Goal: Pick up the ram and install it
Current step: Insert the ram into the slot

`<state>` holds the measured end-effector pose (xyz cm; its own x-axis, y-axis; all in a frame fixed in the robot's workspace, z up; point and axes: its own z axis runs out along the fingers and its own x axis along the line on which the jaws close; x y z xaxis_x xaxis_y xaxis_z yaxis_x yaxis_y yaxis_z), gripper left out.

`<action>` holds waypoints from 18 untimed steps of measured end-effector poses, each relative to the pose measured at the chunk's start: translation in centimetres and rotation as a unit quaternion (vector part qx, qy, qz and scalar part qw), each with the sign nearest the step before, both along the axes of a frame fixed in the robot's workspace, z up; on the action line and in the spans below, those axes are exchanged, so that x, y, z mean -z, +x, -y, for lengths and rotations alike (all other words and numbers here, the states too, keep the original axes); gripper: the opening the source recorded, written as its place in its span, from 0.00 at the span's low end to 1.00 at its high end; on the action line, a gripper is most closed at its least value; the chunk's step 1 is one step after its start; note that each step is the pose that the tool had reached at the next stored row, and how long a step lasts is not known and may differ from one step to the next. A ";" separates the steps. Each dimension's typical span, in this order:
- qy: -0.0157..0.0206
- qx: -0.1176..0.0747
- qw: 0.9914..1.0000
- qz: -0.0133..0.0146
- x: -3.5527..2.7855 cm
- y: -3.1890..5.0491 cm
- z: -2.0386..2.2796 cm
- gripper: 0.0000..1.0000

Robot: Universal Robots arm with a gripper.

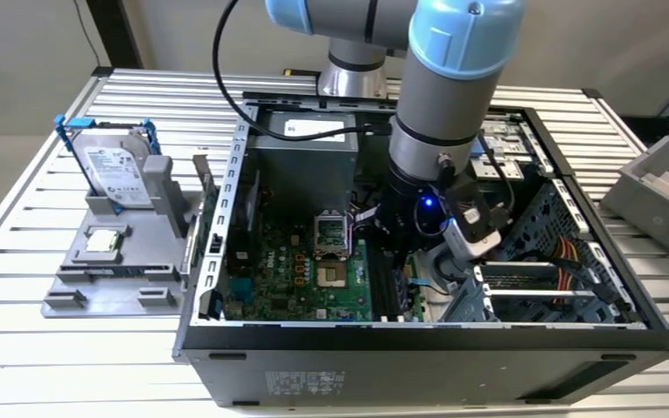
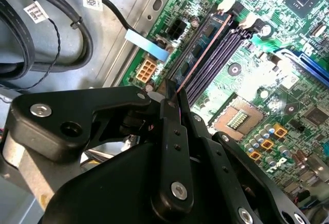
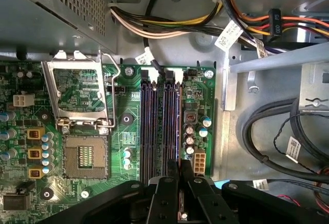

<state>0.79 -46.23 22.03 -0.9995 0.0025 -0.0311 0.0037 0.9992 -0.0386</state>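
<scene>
Exterior view: the arm (image 1: 428,113) is reaching down into the open case (image 1: 428,335) standing on the slatted tabletop (image 1: 32,348), with the gripper (image 1: 410,235) working just above the motherboard (image 1: 300,279), beside the empty socket (image 1: 328,233). On the exterior view's left a grey tray (image 1: 114,279) is carrying the hard drive (image 1: 114,165) and the processor chip (image 1: 104,241), both sitting untouched. Second wrist view: the jaws are standing nearly closed, pinching the middle of a thin dark board edge-on, which I am judging to be the ram (image 2: 198,57); it is running out on both sides of the gripper (image 2: 172,100) along the row of slots (image 2: 221,54), lying in or right over the outermost slot, though the pictures are not showing whether it is seated. First wrist view: the gripper (image 3: 181,175) is hovering over the middle of the slots (image 3: 159,126), and the white latches (image 3: 149,72) at the far end are showing plainly. Status, as judged: pick-up is done, since the ram is off the tray and in the jaws; alignment with a slot is looking close to done; pressing home, latching and release are remaining, with the jaws gripping the ram rather than letting go. Cables (image 3: 169,26) are lying near the far end of the slots but apart from the ram.
</scene>
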 end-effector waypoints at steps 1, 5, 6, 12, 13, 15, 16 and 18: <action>0.000 0.000 1.000 0.000 0.00 -0.04 0.00 0.00; 0.000 0.002 1.000 0.002 0.00 -0.20 0.00 0.00; 0.000 0.003 1.000 0.003 0.00 -0.24 -0.01 0.00; 0.000 0.007 1.000 0.004 0.15 -0.33 -0.05 0.00; 0.000 0.007 1.000 0.004 0.24 -0.33 -0.06 0.00; 0.000 0.008 1.000 0.004 0.45 -0.33 -0.06 0.00; 0.000 0.008 1.000 0.004 0.54 -0.34 -0.06 0.00; 0.000 0.008 1.000 0.004 0.65 -0.34 -0.06 0.00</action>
